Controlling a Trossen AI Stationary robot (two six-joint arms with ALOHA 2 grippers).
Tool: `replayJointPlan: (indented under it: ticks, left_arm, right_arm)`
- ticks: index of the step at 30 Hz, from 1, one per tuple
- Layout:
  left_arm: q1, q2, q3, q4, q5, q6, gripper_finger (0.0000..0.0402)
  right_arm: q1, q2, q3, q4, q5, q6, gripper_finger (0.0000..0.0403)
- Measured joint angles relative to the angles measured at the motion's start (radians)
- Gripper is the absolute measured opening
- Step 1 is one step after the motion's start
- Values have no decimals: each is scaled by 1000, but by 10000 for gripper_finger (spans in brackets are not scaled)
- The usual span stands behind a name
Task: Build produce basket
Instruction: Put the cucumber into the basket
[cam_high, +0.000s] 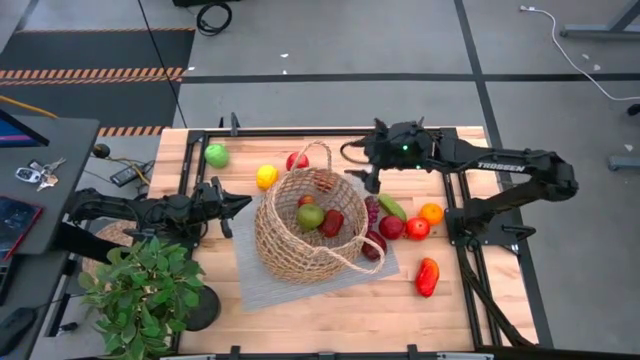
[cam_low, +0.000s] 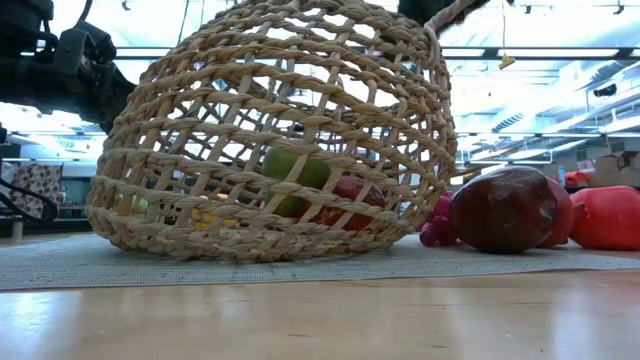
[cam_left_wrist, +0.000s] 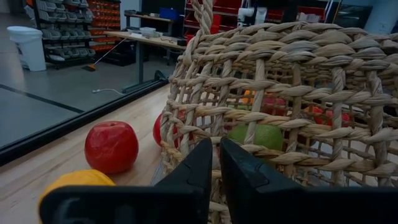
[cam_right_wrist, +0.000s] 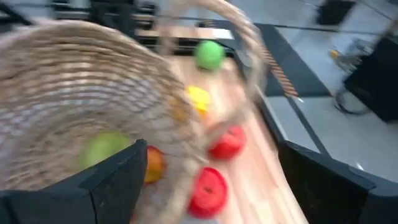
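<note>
Only the left wrist view shows the left gripper (cam_left_wrist: 214, 163) pinched shut beside the basket (cam_left_wrist: 292, 81).

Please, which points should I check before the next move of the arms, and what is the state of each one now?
1. Basket upright: not ok, it looks tilted on the mat.
2. Right pincer open: ok, near the basket's far rim.
3. Left pincer grip: cannot tell; it is at the basket's wall.
4. Everything inside: not ok; lemon, orange and pepper lie outside.
</note>
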Motion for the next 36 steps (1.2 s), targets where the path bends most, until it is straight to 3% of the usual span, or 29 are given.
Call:
replayJointPlan:
  ticks: [6, 12, 18, 26, 36]
  left_arm:
    - [0, 0, 0, 0, 0, 0, 32]
    - [0, 0, 0, 0, 0, 0, 39]
    - [0, 0, 0, 0, 0, 0, 37]
    - [0, 0, 0, 0, 0, 0, 34]
    - [0, 0, 0, 0, 0, 0, 37]
  right_arm:
    - [-120, -41, -140, -5, -33, 85, 364]
    - [-156, -40, -196, -97, -31, 181, 364]
    - [-141, -40, -249, -147, -25, 338, 364]
    - [-53, -40, -264, -432, -2, 604, 364]
    - [-7, 37, -266, -486, 53, 622, 364]
